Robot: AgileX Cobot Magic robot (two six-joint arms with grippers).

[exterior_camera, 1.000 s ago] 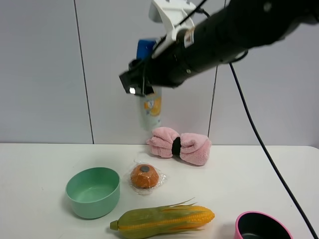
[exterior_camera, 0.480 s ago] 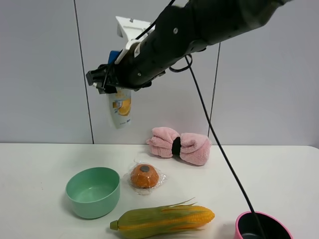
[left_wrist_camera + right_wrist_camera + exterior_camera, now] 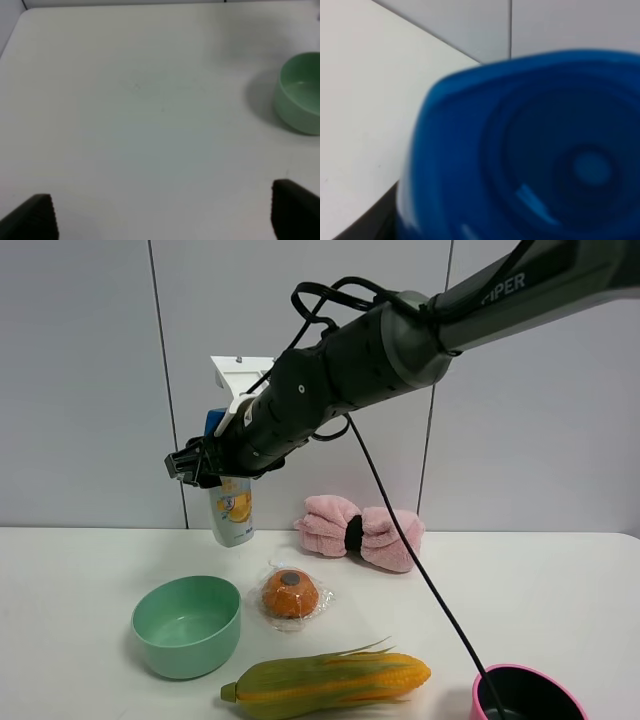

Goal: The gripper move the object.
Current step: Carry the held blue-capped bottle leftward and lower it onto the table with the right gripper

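The object, a slim white bottle [image 3: 231,515] with a blue cap and a blue-and-orange label, hangs upright in the air above the table, behind the green bowl [image 3: 187,626]. My right gripper [image 3: 207,464] has reached across to the left and is shut on the bottle's upper part. Its blue cap [image 3: 535,150] fills the right wrist view, blurred and very close. In the left wrist view my left gripper [image 3: 165,220] is open over bare white table, fingertips [image 3: 32,217] wide apart, with the green bowl [image 3: 300,95] off to one side.
A wrapped orange round item [image 3: 290,594] lies right of the bowl. In front lies a corn cob [image 3: 330,678]. A pink rolled towel [image 3: 360,532] sits at the back by the wall, and a pink-rimmed black bowl [image 3: 525,695] at the front right.
My right arm has swung left and downward with the bottle in its grip, from above the pink towel to behind the green bowl. Nothing on the table has moved.
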